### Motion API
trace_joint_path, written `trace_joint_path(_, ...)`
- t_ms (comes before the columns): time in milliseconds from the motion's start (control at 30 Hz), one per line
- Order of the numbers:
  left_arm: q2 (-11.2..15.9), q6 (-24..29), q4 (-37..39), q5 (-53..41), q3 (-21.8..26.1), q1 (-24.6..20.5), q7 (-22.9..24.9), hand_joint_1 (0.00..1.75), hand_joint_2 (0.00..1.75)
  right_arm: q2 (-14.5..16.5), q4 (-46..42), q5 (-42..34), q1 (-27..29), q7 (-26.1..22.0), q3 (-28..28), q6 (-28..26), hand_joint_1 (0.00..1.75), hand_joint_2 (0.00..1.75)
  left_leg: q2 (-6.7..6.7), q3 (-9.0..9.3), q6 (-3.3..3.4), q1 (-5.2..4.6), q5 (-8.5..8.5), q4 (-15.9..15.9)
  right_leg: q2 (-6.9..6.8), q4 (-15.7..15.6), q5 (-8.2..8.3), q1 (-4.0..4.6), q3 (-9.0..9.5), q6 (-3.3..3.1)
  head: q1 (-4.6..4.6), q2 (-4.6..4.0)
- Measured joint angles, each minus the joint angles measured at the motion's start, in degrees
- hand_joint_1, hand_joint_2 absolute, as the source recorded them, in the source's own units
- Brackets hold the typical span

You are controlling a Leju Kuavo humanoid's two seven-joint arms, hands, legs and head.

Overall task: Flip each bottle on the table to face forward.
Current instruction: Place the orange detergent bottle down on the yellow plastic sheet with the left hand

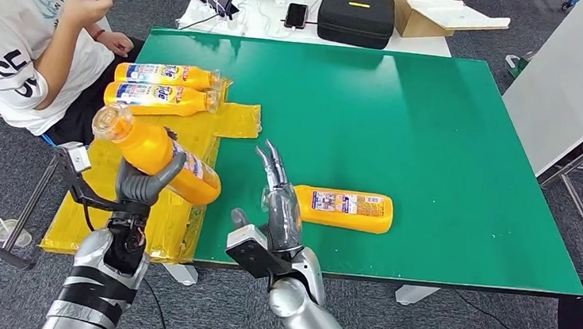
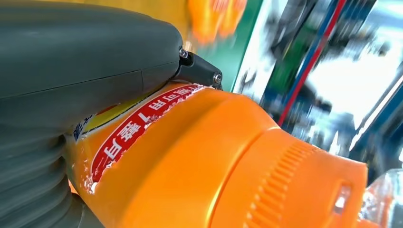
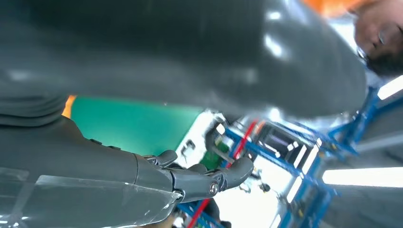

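While gripped by left hand, orange bottle tilted above yellow mat.

My arms are silver with black bands near the left elbow. Each wrist carries a small camera block and dark cabling. My hands have grey ribbed covers, thick grey thumbs, and darker fingers with small screws.

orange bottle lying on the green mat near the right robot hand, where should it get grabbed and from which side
Probably around the labelled middle of the orange bottle, from above. It lies flat on the green mat, long axis across the robot's view, so its broad body is the easiest span. The right robot hand, open, is at its near-left end.
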Motion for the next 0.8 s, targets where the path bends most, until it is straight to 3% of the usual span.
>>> trace_joint_path(200, 0.1, 12.1, 0.4, -12.7, 3.3, -2.9, -5.5, 1.75, 1.75, -0.6, -8.1, -0.6, 3.0, -2.3, -0.2, -2.6, 0.0, 0.0, -0.03, -0.02, 0.0, 0.0, 0.0, 0.0, -0.01, 0.0, 0.0, 0.0, 0.0, 0.0, 0.01, 0.01)
trace_joint_path(300, 1.2, 24.5, 2.9, -33.1, 2.1, -5.8, -7.7, 1.75, 1.75, -0.9, -11.0, -2.0, 3.5, -2.8, 0.0, -2.5, 0.0, 0.0, -0.03, -0.01, 0.0, 0.0, 0.02, 0.0, -0.02, 0.0, 0.0, 0.01, 0.0, 0.0, 0.0, 0.01)
trace_joint_path(367, 2.8, 33.0, 6.8, -49.1, -0.1, -8.8, -6.3, 1.75, 1.75, -1.1, -12.2, -3.0, 3.3, -2.9, 0.3, -1.3, 0.0, 0.0, -0.04, -0.01, -0.02, 0.0, 0.05, 0.0, -0.03, 0.0, 0.01, 0.01, 0.02, 0.0, 0.0, 0.01)
trace_joint_path(467, 5.2, 39.6, 14.7, -66.8, -4.5, -13.4, -3.0, 1.75, 1.75, -1.2, -12.8, -4.2, 2.7, -2.9, 1.0, 0.4, 0.0, 0.0, -0.03, 0.0, -0.01, 0.0, 0.08, 0.0, -0.03, 0.0, 0.06, 0.0, 0.04, -0.05, 0.01, 0.01)
trace_joint_path(633, 8.3, 35.6, 25.5, -78.5, -11.0, -17.9, 0.2, 1.75, 1.75, -1.6, -12.8, -5.2, 2.3, -3.3, 2.1, 2.3, 0.0, 0.0, 0.06, 0.0, -0.01, 0.0, 0.09, 0.0, 0.0, 0.0, 0.13, 0.0, -0.01, -0.14, 0.01, 0.0)
trace_joint_path(800, 11.0, 24.2, 32.3, -81.6, -15.7, -20.5, -0.1, 1.75, 1.75, -2.1, -12.8, -5.5, 2.1, -3.7, 2.8, 3.9, 0.0, 0.0, 0.08, -0.01, -0.01, 0.01, 0.09, 0.0, 0.01, 0.0, 0.13, 0.03, -0.04, -0.15, -0.01, 0.01)
